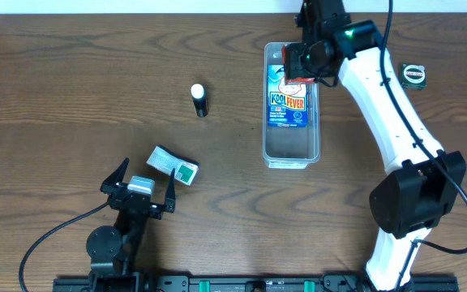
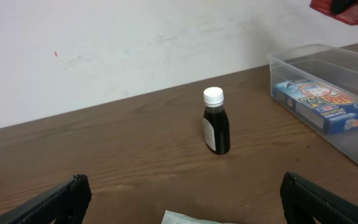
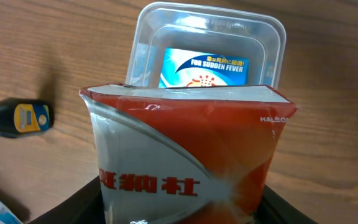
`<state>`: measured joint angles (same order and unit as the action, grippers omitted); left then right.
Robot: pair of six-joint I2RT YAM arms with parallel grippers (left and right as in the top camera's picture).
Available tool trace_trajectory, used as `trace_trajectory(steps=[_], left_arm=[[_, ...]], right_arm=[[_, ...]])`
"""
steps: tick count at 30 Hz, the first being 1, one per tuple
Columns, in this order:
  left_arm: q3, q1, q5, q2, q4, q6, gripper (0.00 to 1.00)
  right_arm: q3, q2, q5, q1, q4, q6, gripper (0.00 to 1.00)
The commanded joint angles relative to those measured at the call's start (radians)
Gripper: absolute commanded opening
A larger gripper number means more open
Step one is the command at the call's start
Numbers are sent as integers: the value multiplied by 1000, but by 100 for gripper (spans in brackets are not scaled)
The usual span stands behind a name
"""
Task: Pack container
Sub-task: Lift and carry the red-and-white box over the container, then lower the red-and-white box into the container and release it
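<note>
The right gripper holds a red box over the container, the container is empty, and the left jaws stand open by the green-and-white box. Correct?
No: the container is not empty; a blue Kool Fever box lies in it, as the overhead view shows. The right gripper does hold the red box over it, and the left gripper has its jaws open by the green-and-white box.

Left gripper (image 1: 146,182) sits jaws spread wide; right arm (image 1: 379,89) reaches far, right gripper (image 1: 306,57) apparently clamping a red box (image 3: 185,155).
</note>
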<state>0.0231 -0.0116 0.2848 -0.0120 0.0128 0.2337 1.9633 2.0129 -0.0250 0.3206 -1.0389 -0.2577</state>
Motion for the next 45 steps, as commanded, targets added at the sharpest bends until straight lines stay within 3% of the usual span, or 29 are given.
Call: trace_trajectory(steps=[1,16,32,45], left_arm=[[-19,-5,10,2,32,5,98],[-19,-5,10,2,32,5,98],[-19,-5,10,2,32,5,98],[-19,-5,10,2,32,5,98]], right_arm=[[11,-23,72,34,1,-64,55],[-145,-23,118,60,63,-125,55],[-168,-23,130,101,60,-131,56],[-192,5,148,97,237,-130,55]])
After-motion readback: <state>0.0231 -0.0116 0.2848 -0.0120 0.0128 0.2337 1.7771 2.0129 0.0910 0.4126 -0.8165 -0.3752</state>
